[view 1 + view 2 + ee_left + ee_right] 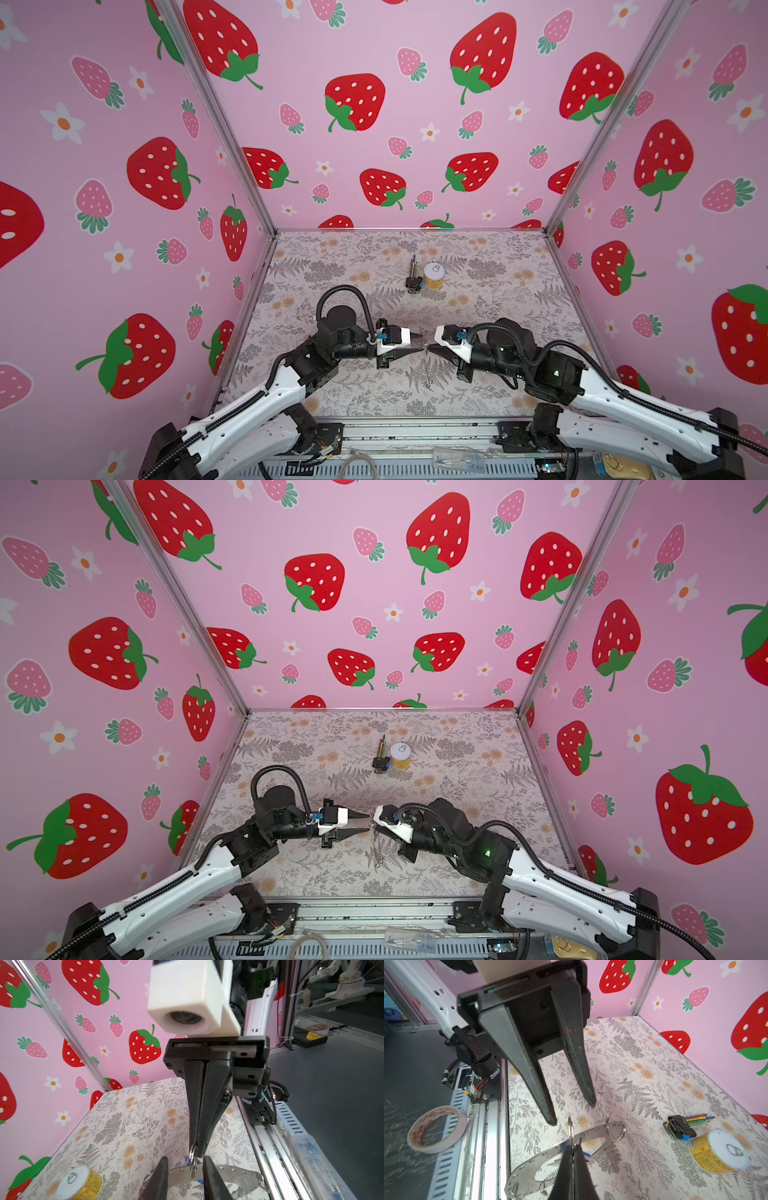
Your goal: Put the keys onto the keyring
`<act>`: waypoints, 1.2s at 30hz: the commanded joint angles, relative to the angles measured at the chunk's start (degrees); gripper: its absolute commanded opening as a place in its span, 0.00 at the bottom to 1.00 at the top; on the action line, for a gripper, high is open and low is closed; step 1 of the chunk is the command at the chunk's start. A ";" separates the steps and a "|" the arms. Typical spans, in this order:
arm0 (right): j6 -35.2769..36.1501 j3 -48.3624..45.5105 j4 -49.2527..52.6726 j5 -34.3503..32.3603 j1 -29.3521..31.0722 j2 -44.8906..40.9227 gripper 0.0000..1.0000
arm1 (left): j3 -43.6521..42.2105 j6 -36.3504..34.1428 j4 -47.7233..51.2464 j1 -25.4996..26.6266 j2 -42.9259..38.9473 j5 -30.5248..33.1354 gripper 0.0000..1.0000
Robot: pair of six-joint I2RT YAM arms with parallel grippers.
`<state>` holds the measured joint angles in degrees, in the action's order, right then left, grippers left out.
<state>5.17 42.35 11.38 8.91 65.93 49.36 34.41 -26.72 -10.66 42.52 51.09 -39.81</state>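
right claw [196,1152]: jaws pressed flat together on a small split ring [192,1160] that passes through the keyring [593,1132]. The claw and its load are held above the table [643,1084].
left claw [572,1113]: jaws parted, with nothing between them. The tips are near the band but apart from it.
keyring: a flat grey hoop hanging from that single pinch. It shows as a thin line edge-on in both top views.
keys [586,1154]: a blue tag just under the band, beside the right claw's tips and partly hidden by them. Whether it is threaded yet cannot be told.
risk, slip: the grip is on thin wire, so a tug from the left claw could pull it free and drop the hoop.
risk, swing: the hoop hangs freely and may turn or sway when touched, which would spoil the alignment.
risk, misgrip: closing on the band instead of the tag is likely, because the tag is half covered.
surroundings: the yellow can [716,1153] and the black clip of coloured sticks [681,1126] sit side by side, well apart from the claws. The tape roll [438,1128] lies off the table.
obstruction: nothing lies between the claws.
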 commanded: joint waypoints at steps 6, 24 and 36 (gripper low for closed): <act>2.91 6.09 11.23 0.69 -0.32 5.85 0.00 | 4.02 -9.75 11.37 2.82 -0.57 8.16 0.28; 4.41 9.24 13.84 3.25 -0.37 10.65 0.00 | 6.22 -12.67 17.36 5.75 3.41 9.45 0.25; 4.41 9.51 13.50 3.66 -0.37 10.71 0.00 | 6.41 -12.21 17.22 6.28 4.26 11.59 0.28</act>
<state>8.88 49.58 25.19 11.05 65.80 60.05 38.09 -37.82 6.09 48.56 54.92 -29.06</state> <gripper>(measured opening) 0.046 0.273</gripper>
